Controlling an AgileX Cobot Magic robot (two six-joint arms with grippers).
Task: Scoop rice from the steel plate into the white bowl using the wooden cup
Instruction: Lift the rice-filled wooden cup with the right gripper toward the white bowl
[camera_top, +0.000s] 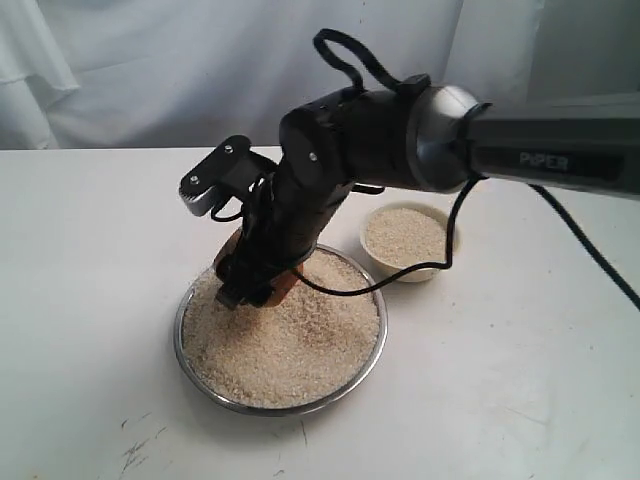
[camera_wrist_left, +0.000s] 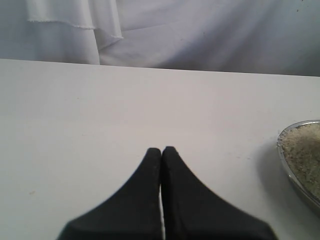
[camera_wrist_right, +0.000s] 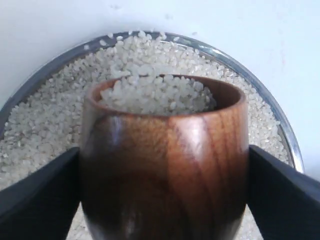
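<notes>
Clamps the wooden cup (camera_wrist_right: 165, 165) in the right hand (camera_top: 252, 268), brimful of rice (camera_wrist_right: 152, 95), low over the steel plate (camera_top: 300, 408). Risks shedding grains onto the bench (camera_top: 100, 250) if tipped or swung sharply toward the white bowl (camera_top: 378, 260) just beside the plate; may overflow there too, looking nearly full. Shows the left hand (camera_wrist_left: 161, 151) clenched on nothing, well apart. Cannot make out the cup's base against the heap, mostly hidden behind the arm (camera_top: 540, 155).
</notes>
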